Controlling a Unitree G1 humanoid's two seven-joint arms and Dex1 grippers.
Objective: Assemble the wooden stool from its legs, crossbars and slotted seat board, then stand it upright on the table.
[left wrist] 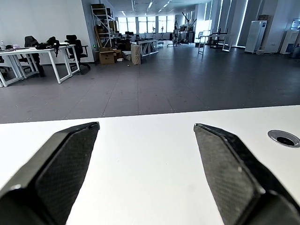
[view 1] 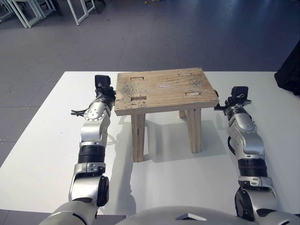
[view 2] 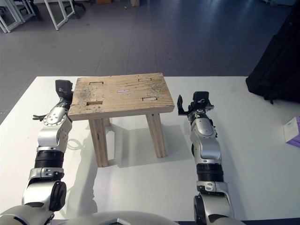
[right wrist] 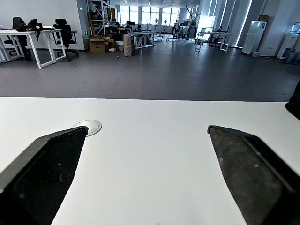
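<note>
Head views. Pale wooden stool (view 1: 164, 89) with a rectangular slotted seat board: stood upright on its legs near the middle of the white surface (view 1: 42, 140), four rectangular slots showing in the top. Left hand (view 1: 104, 86): lay just beside the seat's left edge; contact could not be told. Right hand (view 1: 239, 96): lay just beside the seat's right edge, at about the same height. Small purple box (view 2: 291, 131): sat at the surface's right margin, well apart from the stool. Black bulky object (view 2: 276, 65): rested on the surface's far right corner. White-framed desks (view 1: 28, 11): stood on the grey floor (view 1: 187, 33) beyond.

Left wrist view. Black textured fingers (left wrist: 61, 164): spread wide, nothing between them but bare surface. Round cable opening (left wrist: 283, 138): set in the surface to one side. Cardboard boxes (left wrist: 108, 57): stood far off in the hall.

Right wrist view. Black fingers (right wrist: 51, 164): likewise wide apart, holding nothing. Round silver cap (right wrist: 88, 127): lay flush in the surface ahead.
</note>
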